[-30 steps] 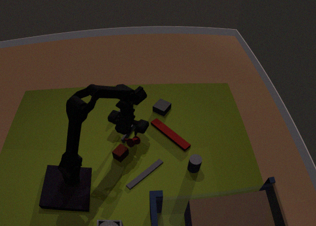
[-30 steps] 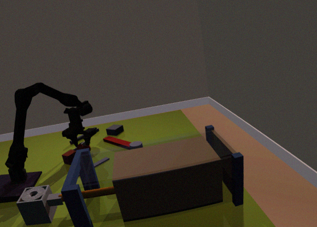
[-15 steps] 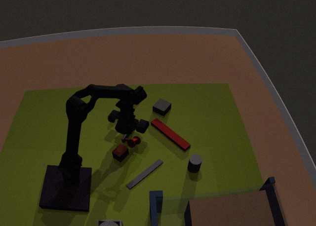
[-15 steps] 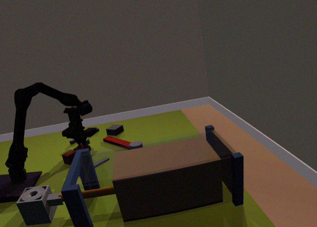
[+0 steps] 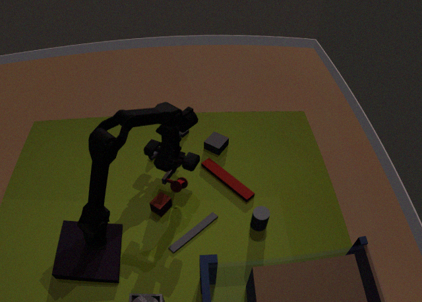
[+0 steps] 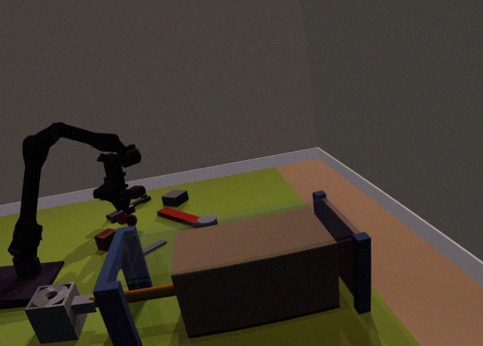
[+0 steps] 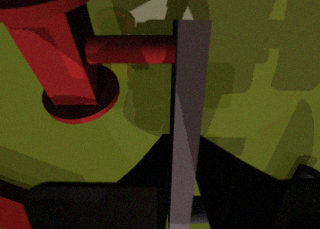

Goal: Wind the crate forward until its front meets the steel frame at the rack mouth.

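Note:
The winch handle has a grey bar (image 5: pixel 167 177) (image 7: pixel 192 79) and a red spool-shaped grip (image 5: pixel 179 184) (image 6: pixel 127 218) (image 7: pixel 75 64). My gripper (image 6: pixel 125 211) (image 7: pixel 180 141) is shut on the grey bar, a fingertip on each side. The grip hangs to one side and looks slightly off the mat. The winch (image 6: pixel 54 315) (image 5: pixel 146 298) has a round hole on top, with nothing in it. An orange strap (image 6: pixel 152 292) runs from it to the crate (image 6: pixel 253 291) (image 5: pixel 306 278), which sits flat inside the cubby. A gap separates the crate's front from the blue mouth frame (image 6: pixel 111 264) (image 5: pixel 205 275).
A red block (image 5: pixel 161 204) (image 6: pixel 104 241) lies close by the handle. A grey strip (image 5: pixel 193 232), a red bar (image 5: pixel 227 179), a grey cylinder (image 5: pixel 260 218) and a grey block (image 5: pixel 215 142) are spread around on the green mat (image 5: pixel 289 149). Another dark tool (image 6: pixel 140 202) lies behind the gripper.

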Motion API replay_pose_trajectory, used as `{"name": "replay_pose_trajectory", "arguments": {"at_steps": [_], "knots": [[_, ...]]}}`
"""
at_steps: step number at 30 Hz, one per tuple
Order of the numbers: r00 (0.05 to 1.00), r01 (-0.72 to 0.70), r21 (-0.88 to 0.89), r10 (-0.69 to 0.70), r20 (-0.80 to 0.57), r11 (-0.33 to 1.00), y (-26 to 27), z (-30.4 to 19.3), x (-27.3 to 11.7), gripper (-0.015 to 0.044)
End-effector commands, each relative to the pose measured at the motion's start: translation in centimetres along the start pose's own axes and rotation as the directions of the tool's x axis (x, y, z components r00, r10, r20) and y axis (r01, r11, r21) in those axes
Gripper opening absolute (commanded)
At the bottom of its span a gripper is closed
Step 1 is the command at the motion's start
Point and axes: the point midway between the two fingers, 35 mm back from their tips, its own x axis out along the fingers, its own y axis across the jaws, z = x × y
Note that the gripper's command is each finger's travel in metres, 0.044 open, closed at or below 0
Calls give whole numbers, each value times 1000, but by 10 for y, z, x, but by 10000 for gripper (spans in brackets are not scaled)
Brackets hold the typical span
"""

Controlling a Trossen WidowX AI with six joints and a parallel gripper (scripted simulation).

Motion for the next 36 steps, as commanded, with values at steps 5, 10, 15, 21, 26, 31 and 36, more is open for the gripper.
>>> {"name": "replay_pose_trajectory", "arguments": {"at_steps": [5, 10, 15, 21, 26, 31, 36], "knots": [[1000, -8, 0, 8, -27, 1000, -1, 5, -112, 0], [1000, -8, 0, 8, -26, 1000, -1, 8, -120, 0], [999, -11, 4, 11, -35, 1000, 2, 8, -117, 0], [999, -19, 19, 20, -45, 1000, 27, 17, -118, 0], [998, -28, 32, 30, -53, 999, 48, 26, -119, 0], [997, -38, 45, 41, -60, 998, 69, 37, -120, 0], [996, -55, 60, 59, -64, 997, 89, 50, -122, 0]]}}
